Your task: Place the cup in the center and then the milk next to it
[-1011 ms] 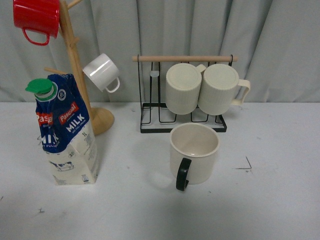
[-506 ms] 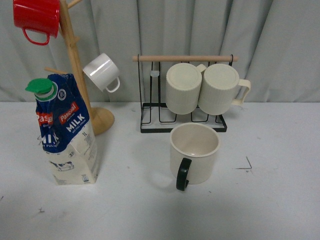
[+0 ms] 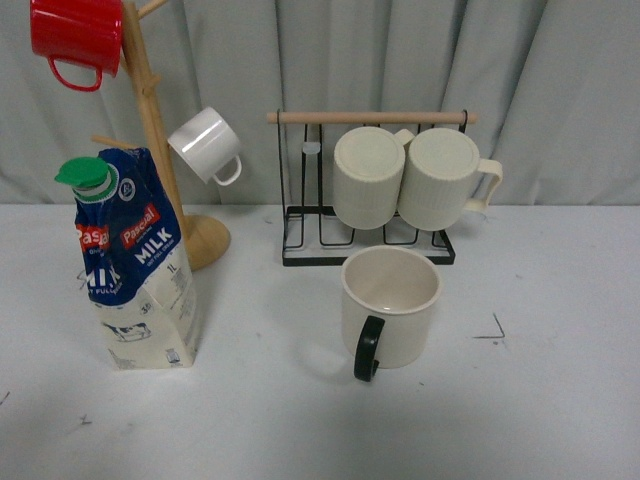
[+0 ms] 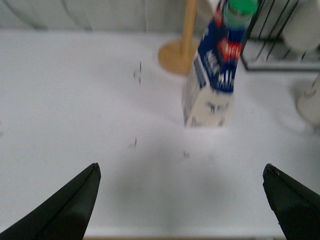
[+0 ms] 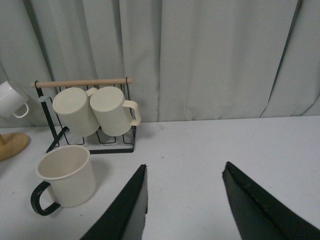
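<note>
The cup [image 3: 390,308], wide cream with a black handle facing me, stands upright on the white table in front of the wire rack. It also shows in the right wrist view [image 5: 66,176]. The milk [image 3: 135,263], a blue and cream carton with a green cap, stands upright at the left, beside the wooden mug tree. It shows blurred in the left wrist view [image 4: 215,70]. Neither gripper shows in the front view. My left gripper [image 4: 181,170] is open and empty, well short of the milk. My right gripper [image 5: 185,167] is open and empty, to the right of the cup.
A wooden mug tree [image 3: 160,130] holds a red mug [image 3: 75,38] and a small white mug [image 3: 205,145]. A black wire rack [image 3: 365,215] with a wooden bar holds two ribbed cream mugs [image 3: 410,178]. A grey curtain hangs behind the table.
The front view has shifted very slightly; the cup and the milk stand where they were.
</note>
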